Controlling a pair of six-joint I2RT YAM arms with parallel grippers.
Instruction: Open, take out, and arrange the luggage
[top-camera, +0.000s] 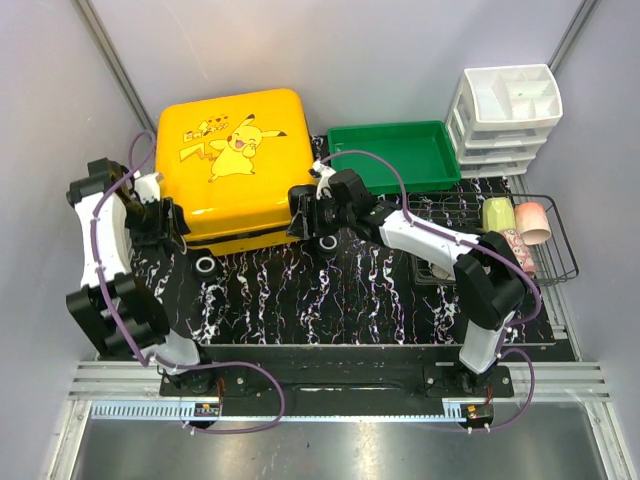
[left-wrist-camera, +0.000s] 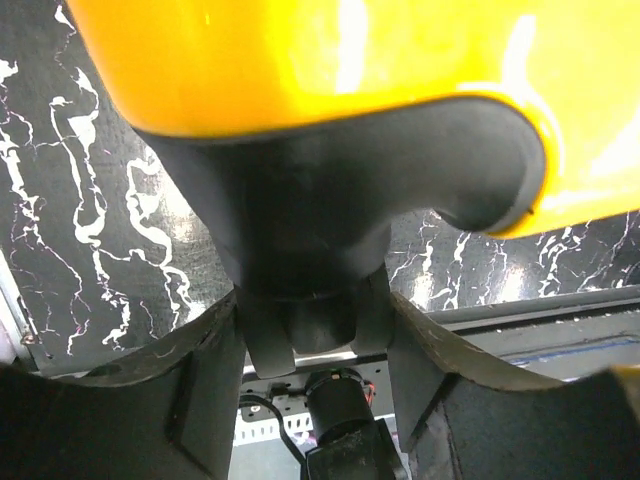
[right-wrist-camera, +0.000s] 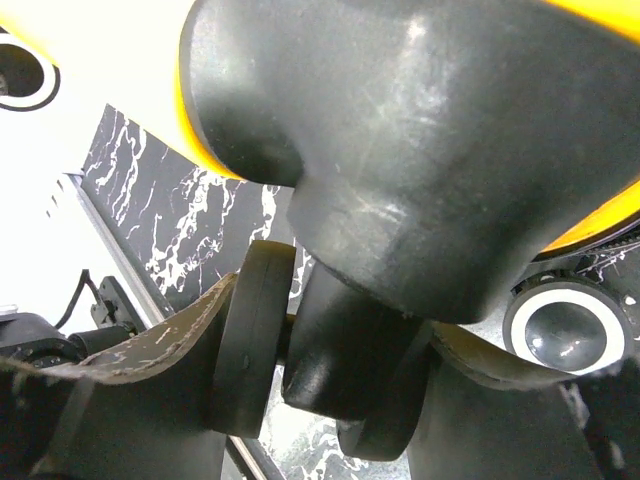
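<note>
The luggage (top-camera: 235, 160), a yellow hard-shell case with a cartoon print, lies flat and closed at the back left of the mat, its wheels facing me. My left gripper (top-camera: 172, 222) is at its near left corner. In the left wrist view the fingers (left-wrist-camera: 200, 380) press both sides of a black caster wheel (left-wrist-camera: 318, 320) under the yellow shell (left-wrist-camera: 330, 60). My right gripper (top-camera: 308, 215) is at the near right corner. In the right wrist view it (right-wrist-camera: 335, 350) is shut on another caster, with a finger against the wheel disc (right-wrist-camera: 255, 340).
A green tray (top-camera: 395, 155) sits right of the luggage. A white drawer unit (top-camera: 510, 115) stands at the back right. A wire basket (top-camera: 560, 240) holding cups is on the right. The luggage's other casters (top-camera: 205, 265) (right-wrist-camera: 567, 330) rest on the black marbled mat (top-camera: 330, 290).
</note>
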